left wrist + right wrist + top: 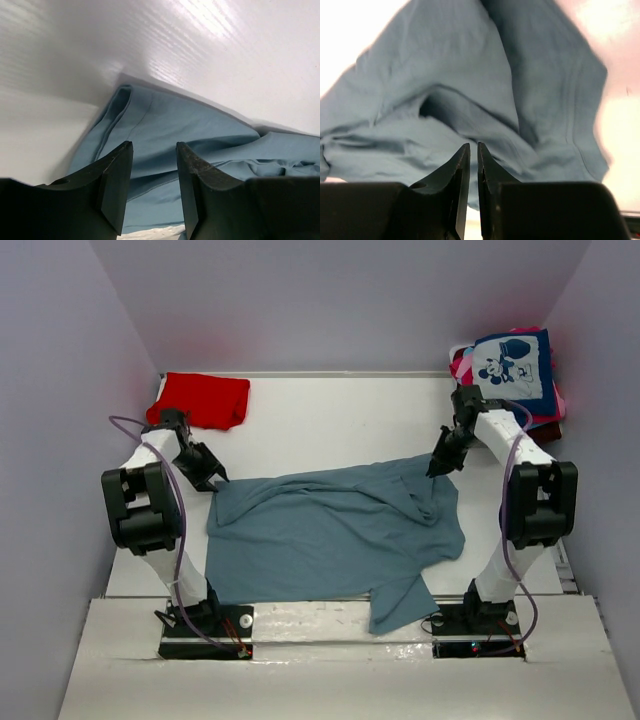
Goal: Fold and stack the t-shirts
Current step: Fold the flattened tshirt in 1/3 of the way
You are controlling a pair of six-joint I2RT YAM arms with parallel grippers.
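Observation:
A dusty grey-blue t-shirt lies spread and wrinkled in the middle of the table, one part hanging over the near edge. My left gripper is open just above the shirt's far left corner, with nothing between the jaws. My right gripper is at the shirt's far right corner; its jaws stand almost together with a thin gap and no cloth shows between them. A folded red t-shirt lies at the far left.
A pile of t-shirts, the navy cartoon-mouse one on top over pink and maroon, sits at the far right corner. Grey walls close in the white table on three sides.

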